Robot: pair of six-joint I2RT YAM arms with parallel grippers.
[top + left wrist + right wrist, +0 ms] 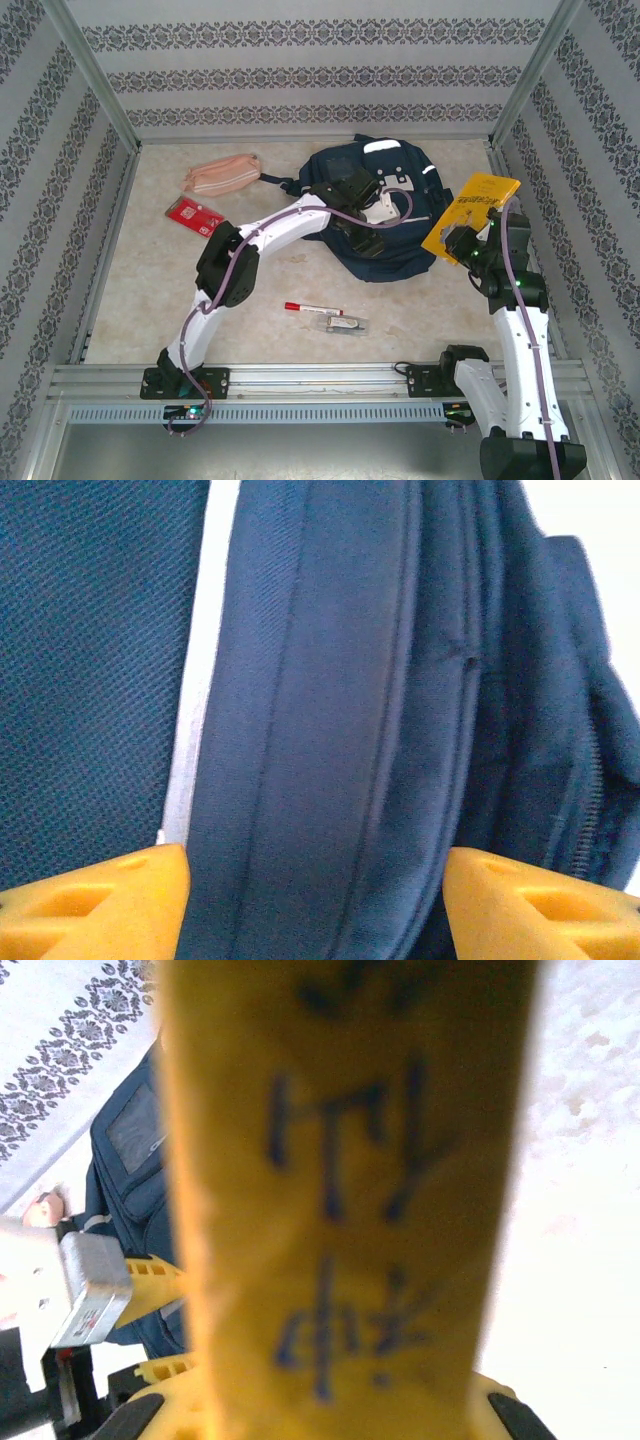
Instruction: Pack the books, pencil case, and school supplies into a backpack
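Two pincers — right pincer (462, 242) clamps book (478, 205), lettering blurred; left pincer (315, 895) gapes over backpack (330, 680).

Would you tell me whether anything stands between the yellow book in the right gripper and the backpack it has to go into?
No loose item lies between them: the book hangs at the right edge of the backpack. The left gripper and its arm, though, lie across the backpack's top, where the book would likely enter.

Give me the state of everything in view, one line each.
backpack: lying on the table
book: lifted beside backpack
pencil case: lying on table
marker pen: capped, on table
red packet: flat on table
clear-wrapped item: on table by marker pen
left hand: open over backpack
right hand: shut on book
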